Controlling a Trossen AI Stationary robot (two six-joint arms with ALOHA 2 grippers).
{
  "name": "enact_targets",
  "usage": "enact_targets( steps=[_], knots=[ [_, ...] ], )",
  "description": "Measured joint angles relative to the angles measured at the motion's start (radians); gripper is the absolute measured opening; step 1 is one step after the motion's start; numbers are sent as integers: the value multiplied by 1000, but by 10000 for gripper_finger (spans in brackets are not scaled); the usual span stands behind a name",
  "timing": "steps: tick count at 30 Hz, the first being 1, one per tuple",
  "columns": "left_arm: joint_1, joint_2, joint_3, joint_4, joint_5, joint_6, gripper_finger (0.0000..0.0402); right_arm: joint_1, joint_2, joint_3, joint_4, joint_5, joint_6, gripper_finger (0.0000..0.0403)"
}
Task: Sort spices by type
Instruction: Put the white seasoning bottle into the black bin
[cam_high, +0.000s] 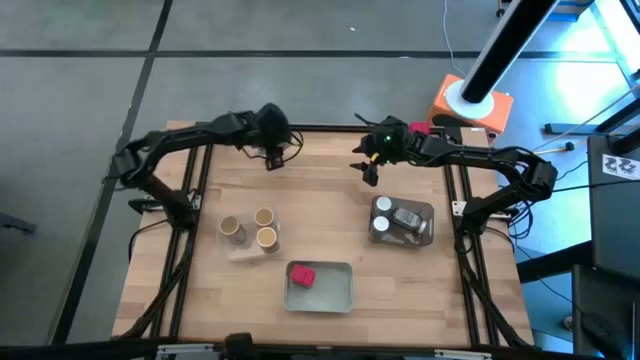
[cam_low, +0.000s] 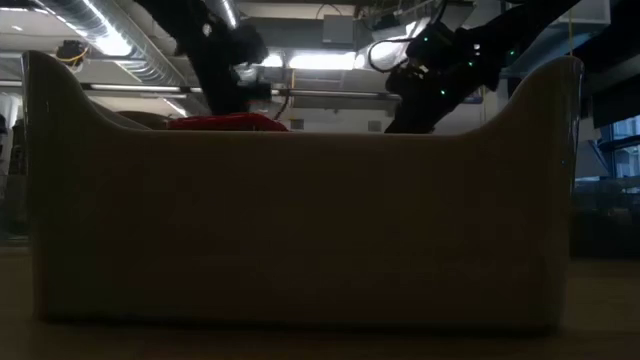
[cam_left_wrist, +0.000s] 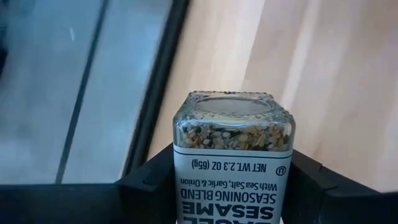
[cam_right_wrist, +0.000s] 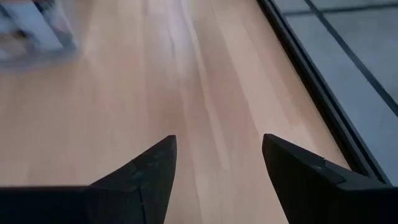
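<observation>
- Clear seasoning jar (cam_left_wrist: 231, 149) clamped between the left end effector's (cam_high: 272, 152) fingers (cam_left_wrist: 144, 186), near the far edge of the bench (cam_high: 330, 180), sesame blend visible through the glass.
- Grip sits on the labelled body, jar base pointing outward; best kept square and firm during carry to avoid a twist.
- Likely destination: tray (cam_high: 428, 215) on the right side, already holding other white-lidded jars (cam_high: 381, 206); lower gently beside them, not on top.
- Cork-coloured cylinders (cam_high: 263, 217) grouped in the left tray, a red packet (cam_high: 301, 275) in the near tray (cam_high: 340, 298); neither to be disturbed.
- Right end effector (cam_high: 372, 165) parted and empty, hovering near the bench's far edge just beyond the jar tray; to be met for handing over the jar.
</observation>
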Motion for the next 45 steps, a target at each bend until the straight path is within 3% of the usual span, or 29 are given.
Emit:
enact_targets(
  steps=[3,10,16,23,29,35,39,45],
  knots=[
    [-43,-76,0,74,84,-56,179,0,0,0,53,-41,5,239],
    [-135,-164,-28,339,257,-92,179,1,28,0,245,-244,77,242],
    [-178,-171,-121,617,314,-148,179,2,111,0,439,-352,200,300],
    [-217,-167,-218,932,324,-228,179,64,164,0,623,-324,193,361],
    [-253,-157,-268,1131,323,-273,179,125,165,0,716,-164,116,367],
    [-296,-142,-269,1213,324,-274,179,157,164,0,799,-151,115,367],
    [-308,-138,-269,1220,319,-274,179,186,164,0,855,-150,104,354],
    [-308,-138,-269,1221,315,-272,179,197,164,3,868,-129,86,295]
  ],
)
